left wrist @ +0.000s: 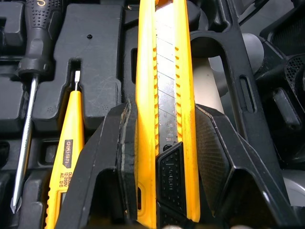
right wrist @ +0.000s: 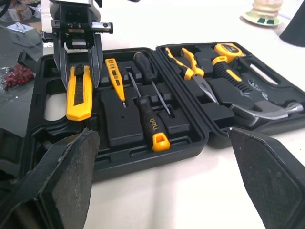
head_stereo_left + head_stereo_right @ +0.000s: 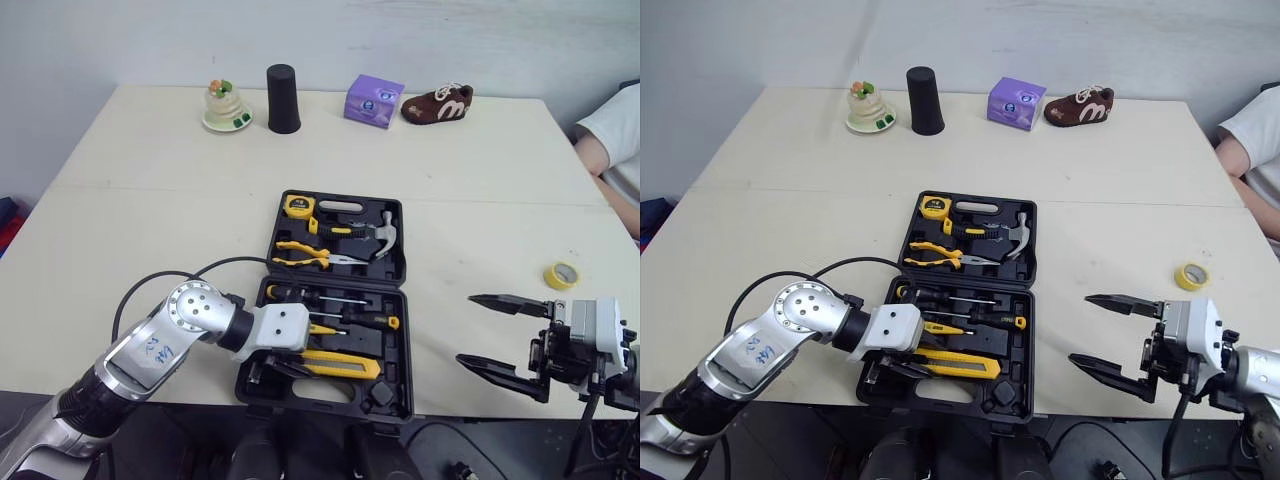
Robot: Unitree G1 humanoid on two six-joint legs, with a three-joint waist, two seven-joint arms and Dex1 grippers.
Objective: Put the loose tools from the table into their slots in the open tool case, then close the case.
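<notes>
The black tool case (image 3: pixel 340 282) lies open in the middle of the table. Its far half holds a tape measure (image 3: pixel 298 206), pliers (image 3: pixel 310 258) and a hammer (image 3: pixel 380 235). The near half holds two screwdrivers (image 3: pixel 365 318) and a yellow tester pen (image 1: pixel 64 167). My left gripper (image 1: pixel 162 107) is shut on a yellow utility knife (image 3: pixel 340 363), which lies low over the near half's front row. To the right of the case, my right gripper (image 3: pixel 465 328) hovers open with nothing in it. A yellow tape roll (image 3: pixel 561 275) lies loose on the table beyond it.
Along the far edge stand an ornament on a plate (image 3: pixel 226 107), a black cup (image 3: pixel 283 99), a purple box (image 3: pixel 374 101) and a brown shoe (image 3: pixel 437 104). A person's sleeve (image 3: pixel 615 130) shows at the right edge. A black cable runs from my left arm beside the case.
</notes>
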